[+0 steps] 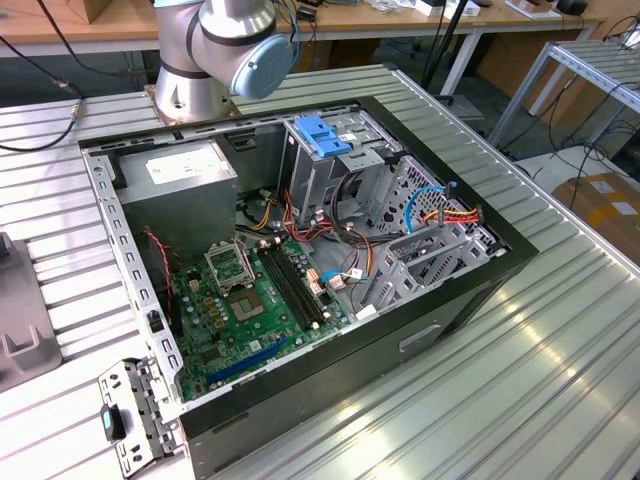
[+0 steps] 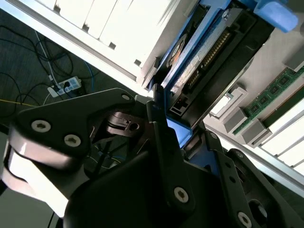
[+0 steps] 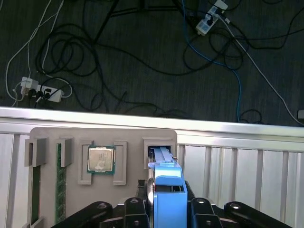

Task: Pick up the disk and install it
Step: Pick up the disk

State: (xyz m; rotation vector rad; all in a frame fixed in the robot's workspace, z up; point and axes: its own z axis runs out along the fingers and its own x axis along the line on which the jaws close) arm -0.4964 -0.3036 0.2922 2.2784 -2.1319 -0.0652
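The claw [image 3: 168, 202] is clenched on the disk [image 3: 163, 156], which stands on edge in a slot of the grey parts tray [image 3: 71, 135] at the edge of the table [image 3: 237, 159], near a processor chip [image 3: 101, 158]. The computer case [image 1: 455, 300] lies open.

The disk [image 3: 169, 199] ran off the first wrist view's edge, flanks hidden by the pincer [image 3: 168, 184]; the exterior view cropped the arm [image 1: 225, 45].

The arm's gripper [image 3: 168, 202] seems clamped on the disk [image 3: 168, 180], fingers [image 3: 195, 205] flanking it.
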